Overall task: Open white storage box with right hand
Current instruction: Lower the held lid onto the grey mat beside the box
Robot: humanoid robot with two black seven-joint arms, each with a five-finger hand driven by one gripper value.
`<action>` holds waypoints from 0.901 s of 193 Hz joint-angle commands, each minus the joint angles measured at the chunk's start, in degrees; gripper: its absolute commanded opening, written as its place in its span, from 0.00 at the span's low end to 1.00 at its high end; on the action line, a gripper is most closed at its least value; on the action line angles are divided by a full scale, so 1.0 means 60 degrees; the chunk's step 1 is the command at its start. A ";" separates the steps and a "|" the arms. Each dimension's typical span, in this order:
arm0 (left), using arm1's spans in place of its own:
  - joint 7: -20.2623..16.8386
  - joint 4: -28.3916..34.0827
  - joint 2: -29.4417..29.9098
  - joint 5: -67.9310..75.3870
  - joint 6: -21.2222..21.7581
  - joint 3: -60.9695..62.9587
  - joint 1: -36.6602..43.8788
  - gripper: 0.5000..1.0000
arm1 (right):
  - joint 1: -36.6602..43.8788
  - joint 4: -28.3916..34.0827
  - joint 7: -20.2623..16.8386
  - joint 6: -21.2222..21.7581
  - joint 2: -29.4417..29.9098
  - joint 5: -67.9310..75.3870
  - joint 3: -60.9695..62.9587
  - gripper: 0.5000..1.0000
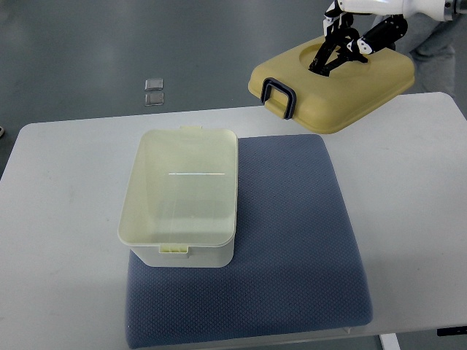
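The right hand [343, 45] pinches the lid [332, 84] by its top recess — light, stiff plastic, tilting; box [181, 197] sits open, well below-left.

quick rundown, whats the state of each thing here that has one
storage box: open, lid off, looks empty, sitting on the mat
lid: off the box, held up and tilted above the table's far right
right hand: shut on the lid's top recess
blue mat: lying flat on the table
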 commanded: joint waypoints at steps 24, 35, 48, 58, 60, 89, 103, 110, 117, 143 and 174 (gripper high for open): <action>0.0000 0.0005 0.0000 -0.0002 0.0000 0.0000 0.0001 1.00 | -0.1121 -0.0274 -0.0013 -0.0546 0.0171 -0.0064 -0.0018 0.00; 0.0000 -0.0010 0.0000 0.0013 0.0000 0.0000 0.0001 1.00 | -0.1429 -0.0289 -0.0028 -0.0619 0.0288 -0.0064 -0.0018 0.00; 0.0000 0.0005 0.0000 0.0013 0.0000 0.0000 0.0001 1.00 | -0.1794 -0.0362 -0.0042 -0.0780 0.0566 -0.0094 -0.0033 0.00; 0.0000 0.0005 0.0000 -0.0002 0.0000 0.0000 -0.0014 1.00 | -0.2000 -0.0538 -0.0057 -0.0941 0.0728 -0.0108 -0.0033 0.00; 0.0000 -0.0010 0.0000 -0.0002 0.0000 0.0000 0.0001 1.00 | -0.2059 -0.0582 -0.0042 -0.0970 0.0772 -0.0108 -0.0033 0.00; 0.0000 0.0005 0.0000 -0.0002 0.0000 0.0000 -0.0014 1.00 | -0.2630 -0.1211 -0.0042 -0.1366 0.1299 -0.0138 -0.0033 0.00; 0.0000 0.0005 0.0000 -0.0002 0.0000 0.0000 0.0001 1.00 | -0.2849 -0.1314 -0.0042 -0.1454 0.1460 -0.0138 -0.0033 0.00; 0.0000 0.0005 0.0000 0.0013 0.0000 0.0000 0.0001 1.00 | -0.2923 -0.1329 -0.0042 -0.1468 0.1548 -0.0138 -0.0033 0.00; 0.0000 0.0005 0.0000 -0.0002 0.0000 0.0000 0.0001 1.00 | -0.3025 -0.1329 -0.0042 -0.1512 0.1679 -0.0138 -0.0033 0.00; 0.0000 -0.0010 0.0000 0.0013 0.0000 0.0000 0.0001 1.00 | -0.3289 -0.1329 -0.0072 -0.1542 0.2163 -0.0123 -0.0018 0.00; 0.0000 0.0005 0.0000 -0.0002 0.0000 0.0000 -0.0013 1.00 | -0.3552 -0.1314 -0.0057 -0.1556 0.2559 -0.0006 0.0041 0.57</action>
